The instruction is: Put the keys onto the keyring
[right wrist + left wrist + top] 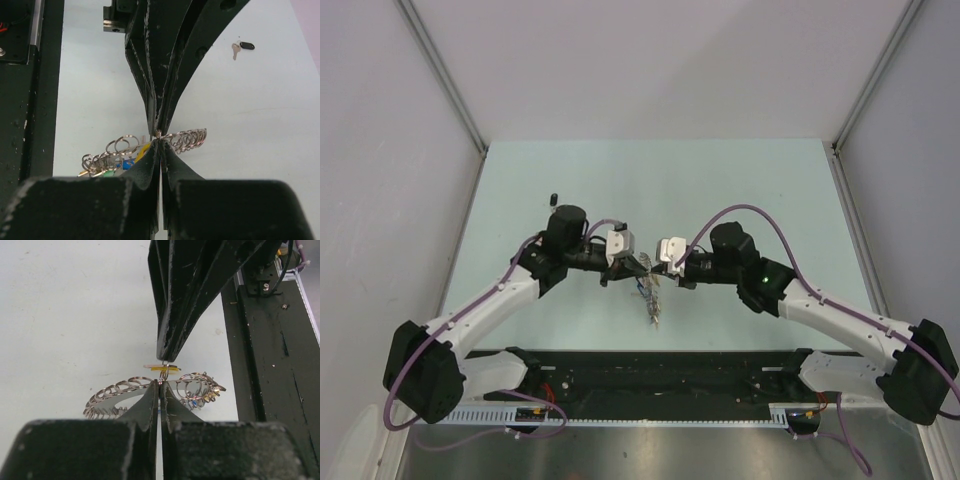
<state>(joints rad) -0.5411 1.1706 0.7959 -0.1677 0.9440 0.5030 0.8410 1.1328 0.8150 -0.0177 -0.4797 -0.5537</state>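
My two grippers meet tip to tip above the table's middle. My left gripper (640, 266) (161, 384) is shut on the keyring's (652, 300) wire; small rings fan out to both sides of it (116, 391). My right gripper (657, 267) (159, 139) is shut and pinches the yellow key (162, 369) right at the ring; its yellow head also shows in the right wrist view (142, 149). The keyring (189, 139) hangs between both, with blue and green tags below. The black key (552, 198) (243, 46) lies apart on the table. The red key is out of view.
The black rail with the arm bases (660, 375) runs along the near edge, close under the hanging keys. Grey walls (440, 70) close the table's left, right and far sides.
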